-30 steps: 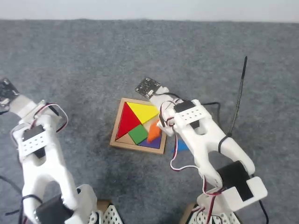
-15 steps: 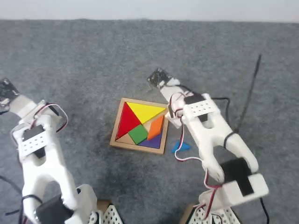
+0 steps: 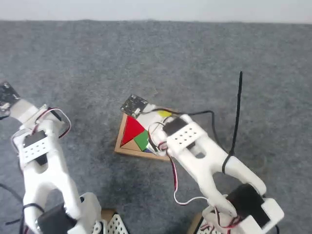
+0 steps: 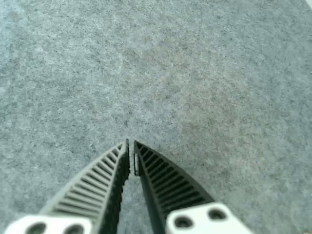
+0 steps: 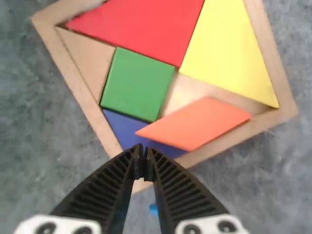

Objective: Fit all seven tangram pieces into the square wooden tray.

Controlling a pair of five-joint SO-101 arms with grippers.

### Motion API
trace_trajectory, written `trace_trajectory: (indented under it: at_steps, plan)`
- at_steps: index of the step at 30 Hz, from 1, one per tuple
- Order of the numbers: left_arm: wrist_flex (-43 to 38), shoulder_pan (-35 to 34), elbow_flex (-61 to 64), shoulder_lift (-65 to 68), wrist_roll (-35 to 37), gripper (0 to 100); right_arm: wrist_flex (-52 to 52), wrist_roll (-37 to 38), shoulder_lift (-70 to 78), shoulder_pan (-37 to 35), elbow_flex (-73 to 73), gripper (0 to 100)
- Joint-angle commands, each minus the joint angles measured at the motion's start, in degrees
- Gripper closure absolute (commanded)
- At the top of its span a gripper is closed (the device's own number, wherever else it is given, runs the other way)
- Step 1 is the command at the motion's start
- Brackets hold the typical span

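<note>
Where green square [image 5: 137, 83] sits, tray [image 5: 90, 59] holds four more pieces [image 5: 141, 22].

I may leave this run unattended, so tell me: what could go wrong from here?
1. The orange wooden parallelogram lies partly over the dark blue triangle, not seated; a push from the shut right gripper might tip or jam it.
2. That gripper's tips sit at the rim of the square wooden tray; pressing there could shift the tray on the grey carpet.
3. A small blue piece lies outside the tray beneath the gripper and could get knocked away.
</note>
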Motion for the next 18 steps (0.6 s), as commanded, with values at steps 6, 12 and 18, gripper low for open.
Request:
trace_trajectory:
  at_steps: [6,12,18]
  plan:
    - [-0.3,0.4,-2.3,-2.5,0.2,99,-12.6,-0.7,-2.9,8.7,3.3,99.1]
    - [-0.3,0.4,-2.3,-2.5,0.2,99,-17.3,-0.7,2.5,9.9,2.6,99.1]
    - [-0.3,0.4,-2.3,-2.5,0.2,99,-9.8,-0.7,0.0,10.0,-1.6,99.1]
